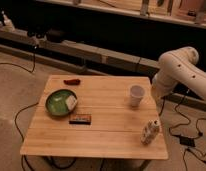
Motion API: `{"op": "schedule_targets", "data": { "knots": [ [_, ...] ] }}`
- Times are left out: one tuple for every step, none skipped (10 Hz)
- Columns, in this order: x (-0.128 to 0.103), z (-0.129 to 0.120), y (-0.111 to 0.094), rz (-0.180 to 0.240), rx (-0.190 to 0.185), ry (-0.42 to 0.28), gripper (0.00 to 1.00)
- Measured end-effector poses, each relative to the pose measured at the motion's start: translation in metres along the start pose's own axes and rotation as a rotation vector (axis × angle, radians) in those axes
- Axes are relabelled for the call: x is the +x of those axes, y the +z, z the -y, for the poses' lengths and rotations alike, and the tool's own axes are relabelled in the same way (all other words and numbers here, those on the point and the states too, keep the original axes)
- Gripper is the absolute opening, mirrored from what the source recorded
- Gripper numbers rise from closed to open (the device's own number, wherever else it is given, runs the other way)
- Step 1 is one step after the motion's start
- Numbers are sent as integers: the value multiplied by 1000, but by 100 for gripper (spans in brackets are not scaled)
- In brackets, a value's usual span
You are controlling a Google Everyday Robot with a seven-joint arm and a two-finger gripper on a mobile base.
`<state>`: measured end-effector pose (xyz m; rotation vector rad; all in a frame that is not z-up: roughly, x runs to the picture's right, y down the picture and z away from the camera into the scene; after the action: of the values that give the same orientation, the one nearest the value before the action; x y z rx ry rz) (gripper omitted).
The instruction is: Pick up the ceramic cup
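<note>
The ceramic cup [136,95] is plain white and stands upright on the right side of the wooden table [106,135]. The robot's white arm [180,70] bends down from the right, beside the table's right edge. My gripper [157,96] is at the arm's lower end, just right of the cup and apart from it. It is pale and hard to make out against the floor. Nothing shows in it.
A green plate [57,104] with a pale item on it sits at the table's left. A dark bar [81,119] lies in front of the plate and a small red object [72,81] behind it. A patterned carton [150,132] stands near the front right corner. Cables [188,137] run on the floor.
</note>
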<state>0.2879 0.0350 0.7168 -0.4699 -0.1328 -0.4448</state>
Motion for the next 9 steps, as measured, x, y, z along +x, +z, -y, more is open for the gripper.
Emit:
{"op": "schedule_targets", "data": {
  "knots": [
    [-5,2,1,41,31,-2,10],
    [-10,1,5,93,52,3,6],
    [-11,-2,10,138,66,8,6],
    [-10,-5,15,163,71,11,11],
    [-4,-8,20,167,73,14,21],
    [8,-11,22,143,78,18,31],
    [12,-12,22,135,79,20,35],
    [12,-13,22,135,80,22,36],
    [11,-11,23,136,80,20,36]
  ]
}}
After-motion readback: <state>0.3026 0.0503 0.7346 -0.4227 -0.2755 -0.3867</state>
